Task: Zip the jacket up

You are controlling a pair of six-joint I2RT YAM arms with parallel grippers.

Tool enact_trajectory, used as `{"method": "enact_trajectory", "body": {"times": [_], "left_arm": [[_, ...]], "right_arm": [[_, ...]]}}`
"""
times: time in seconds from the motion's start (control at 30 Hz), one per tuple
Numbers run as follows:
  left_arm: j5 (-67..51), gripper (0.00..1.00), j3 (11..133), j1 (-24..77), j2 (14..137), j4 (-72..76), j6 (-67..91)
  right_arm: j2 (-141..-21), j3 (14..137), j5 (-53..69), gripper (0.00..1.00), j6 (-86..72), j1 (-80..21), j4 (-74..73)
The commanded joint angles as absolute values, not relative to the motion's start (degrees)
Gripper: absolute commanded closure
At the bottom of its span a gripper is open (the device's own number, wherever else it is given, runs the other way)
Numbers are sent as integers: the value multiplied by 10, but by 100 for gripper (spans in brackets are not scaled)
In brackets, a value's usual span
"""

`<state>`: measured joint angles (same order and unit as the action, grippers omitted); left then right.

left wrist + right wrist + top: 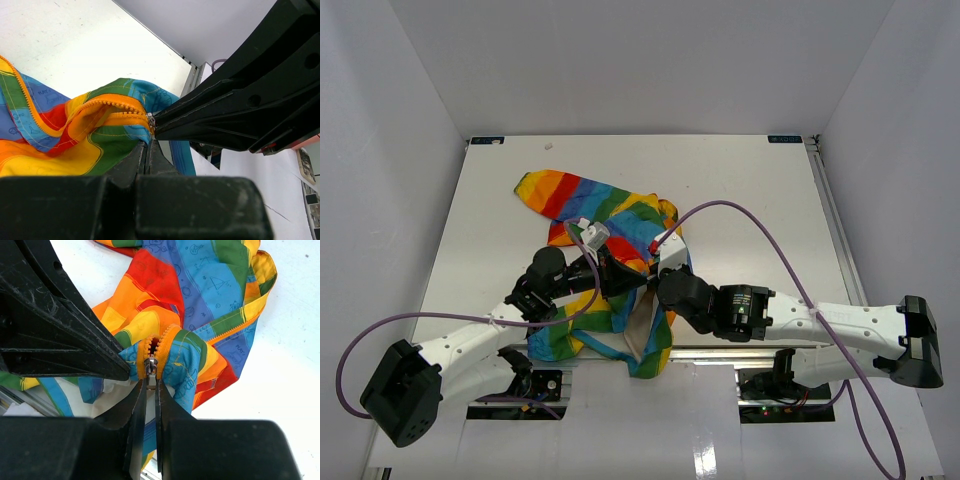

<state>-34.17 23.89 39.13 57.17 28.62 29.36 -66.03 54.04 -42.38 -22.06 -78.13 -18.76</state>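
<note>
1. From above, we see the jacket (pixel 600 195) lying bunched up in the middle of the white table (pixel 760 200). The left gripper (pixel 623 272) and the right gripper (pixel 658 272) meet at its near part, tips almost touching. A purple cable (pixel 740 208) loops up from the jacket's right edge. We think it could catch on the cloth when the right arm pulls.
2. From the left wrist, we see the left gripper (pixel 147 147) clenched on the cloth just under the zipper slider (pixel 150 121). The right gripper's tips sit right at the slider. The orange zipper teeth (pixel 107 102) run off in a bend, not a straight line. We think the slider could jam there, or bite the loose cloth beside it.
3. From the right wrist, we see the right gripper (pixel 150 385) pinching the little metal pull (pixel 150 371). The pull is small and smooth, so a hard tug could make it slip out. The left gripper (pixel 125 374) is just beside it, so the two could bump. If the left hold slips, we think the whole jacket would slide along and not zip.
</note>
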Motion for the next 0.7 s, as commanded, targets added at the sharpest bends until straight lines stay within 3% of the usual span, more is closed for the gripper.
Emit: {"method": "enact_trajectory", "body": {"times": [0.0,0.67], "left_arm": [[-373,100,236,391,573,271,282],[-393,100,228,391,596,283,282]], "right_arm": [[-661,573,-487,92,-183,-779,-127],[-669,576,-509,92,-129,-778,-38]]}}
